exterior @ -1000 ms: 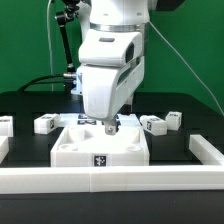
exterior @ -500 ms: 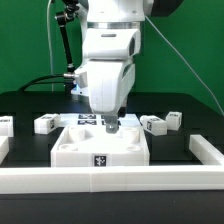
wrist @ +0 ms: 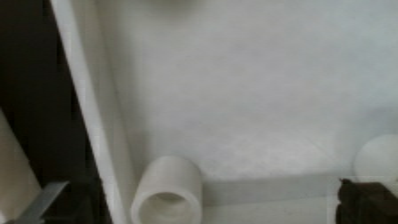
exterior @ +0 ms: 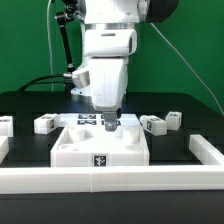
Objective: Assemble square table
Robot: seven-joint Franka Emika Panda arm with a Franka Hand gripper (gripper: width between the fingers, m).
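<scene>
At centre of the black surface (exterior: pixel 30 105), just behind the front rail (exterior: pixel 110 182): tabletop (exterior: pixel 100 148), lying flat, rimmed face up, tag on the near edge. Directly above, arm lowered, with the pincer (exterior: pixel 110 124) at or just over the upper face, slightly toward the exterior view's right of middle. Contact not resolvable from this angle.

In the wrist view: two dark fingertips (wrist: pixel 365 195) well apart, nothing spanning the gap, hence pincer released and grasping nothing. Beneath them, the white face and its raised rim (wrist: pixel 98 110). Beside the rim, a rounded white stub (wrist: pixel 169 190), kind not determinable.

Behind the tabletop, loose on the surface and clear of it: left legs (exterior: pixel 45 123) and right legs (exterior: pixel 153 124), none fitted. Assembly judged barely begun.

Probable faults from here, as judgement only:
- Shallow closure on the rim, giving a slipping or tilting slab on lift.
- Closure with one fingertip resting on the face rather than past the edge, giving a missed grasp and downward force on the plastic.
- Sideways drag while in contact, sliding the tabletop against the rail or skewing it.
- Collision of a fingertip with the stub, through poor lateral alignment.
</scene>
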